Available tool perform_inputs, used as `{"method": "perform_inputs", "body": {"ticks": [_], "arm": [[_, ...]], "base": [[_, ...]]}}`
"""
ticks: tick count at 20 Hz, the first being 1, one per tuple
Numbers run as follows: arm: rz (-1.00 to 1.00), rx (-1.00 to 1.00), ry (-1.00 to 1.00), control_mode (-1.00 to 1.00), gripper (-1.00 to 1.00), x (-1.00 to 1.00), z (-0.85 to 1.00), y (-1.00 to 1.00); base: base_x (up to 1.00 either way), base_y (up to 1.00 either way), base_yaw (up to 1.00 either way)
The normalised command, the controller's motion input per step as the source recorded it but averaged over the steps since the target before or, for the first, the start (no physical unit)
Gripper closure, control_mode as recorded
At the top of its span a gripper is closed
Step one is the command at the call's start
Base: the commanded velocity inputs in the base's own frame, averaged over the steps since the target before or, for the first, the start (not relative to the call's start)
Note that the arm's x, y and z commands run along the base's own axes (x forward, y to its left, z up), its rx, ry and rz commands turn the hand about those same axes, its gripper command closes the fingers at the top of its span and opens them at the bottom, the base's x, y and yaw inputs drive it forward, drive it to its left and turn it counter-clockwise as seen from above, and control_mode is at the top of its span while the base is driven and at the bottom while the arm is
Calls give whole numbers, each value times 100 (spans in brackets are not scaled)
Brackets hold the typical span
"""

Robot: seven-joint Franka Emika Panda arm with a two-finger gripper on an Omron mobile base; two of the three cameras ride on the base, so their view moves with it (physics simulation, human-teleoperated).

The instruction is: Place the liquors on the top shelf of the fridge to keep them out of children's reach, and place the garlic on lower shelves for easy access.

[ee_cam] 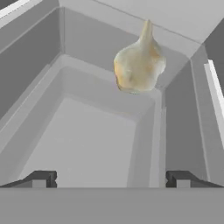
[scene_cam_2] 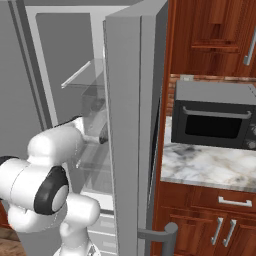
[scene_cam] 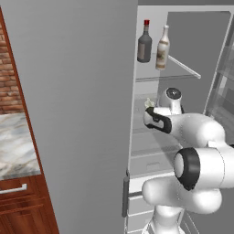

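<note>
Pincer (ee_cam: 111,179) spread before garlic (ee_cam: 138,61); bottle labels unreadable.

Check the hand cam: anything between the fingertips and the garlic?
Nothing. In the hand view the open gripper has only bare pale fridge interior ahead of it up to the garlic.

The rendered scene is lit evenly and softly, with no hard cast shadows. The tall grey fridge (scene_cam: 82,114) shows flat, matte door faces and no glare. Its pale interior shades gently darker toward the corners in the hand view. The white robot arm (scene_cam: 201,155) carries smooth shading, brighter on top. The marble worktop (scene_cam_2: 210,167) looks bright. All three pictures are slightly soft and coarse, with jagged edges, and the off-white lumpy garlic bulb (ee_cam: 139,63) appears mildly blurred.
</note>
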Motion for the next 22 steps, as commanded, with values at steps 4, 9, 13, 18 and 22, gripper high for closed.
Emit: {"method": "perform_inputs", "body": {"ticks": [4, 9, 13, 18, 22], "arm": [[3, -7, 4, -100, -100, -100, 2, 25], [7, -3, 0, -100, -100, -100, 41, 2], [11, -2, 0, -100, -100, -100, 68, 3], [11, -4, 0, -100, -100, -100, 94, 31], [7, -10, 0, -100, -100, -100, 100, 50]], "base": [[0, 0, 0], [0, 0, 0], [0, 0, 0], [0, 0, 0], [0, 0, 0]]}}
